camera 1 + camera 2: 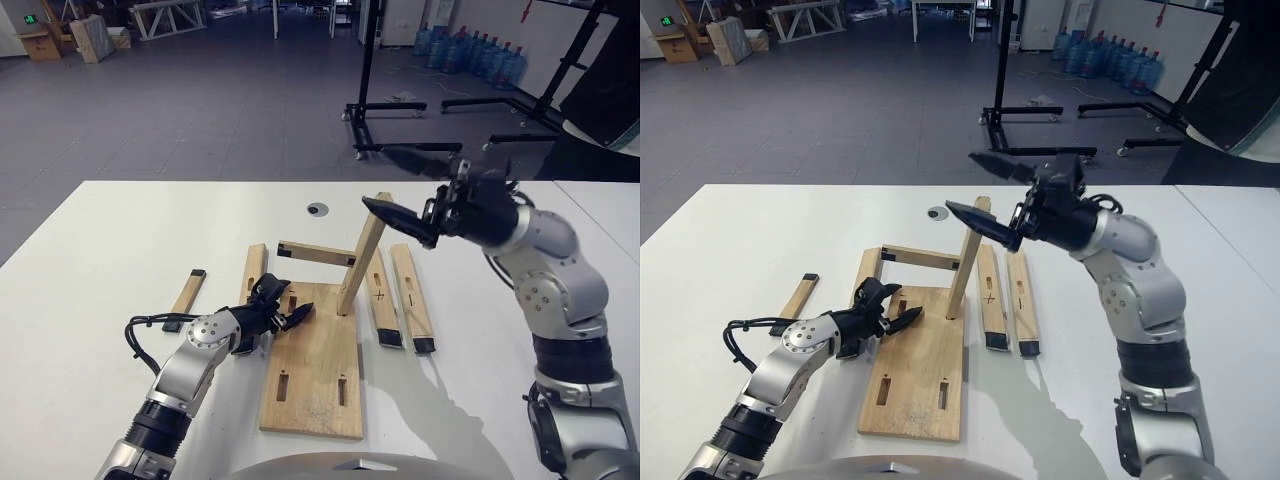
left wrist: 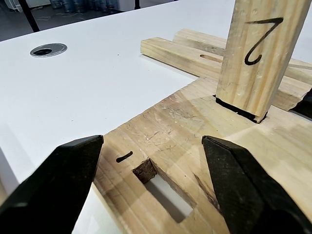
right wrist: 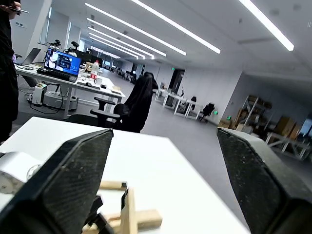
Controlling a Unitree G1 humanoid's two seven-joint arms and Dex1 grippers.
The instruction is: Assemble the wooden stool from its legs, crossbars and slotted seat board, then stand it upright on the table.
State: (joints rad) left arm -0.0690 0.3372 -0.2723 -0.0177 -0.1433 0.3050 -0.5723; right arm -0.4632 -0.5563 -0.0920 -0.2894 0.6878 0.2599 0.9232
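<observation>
My right end effector [image 1: 372, 176] hangs open and empty. The top of the leg [image 1: 360, 262] lies just below it, its long axis slanting down into the seat board [image 1: 318, 385].

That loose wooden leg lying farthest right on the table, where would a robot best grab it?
Probably at mid-length, across its narrow width, from straight above. The far-right leg lies flat, so its long sides are the reachable faces, and the middle should balance it. A neighbouring leg lies close alongside, leaving one finger little room.
</observation>
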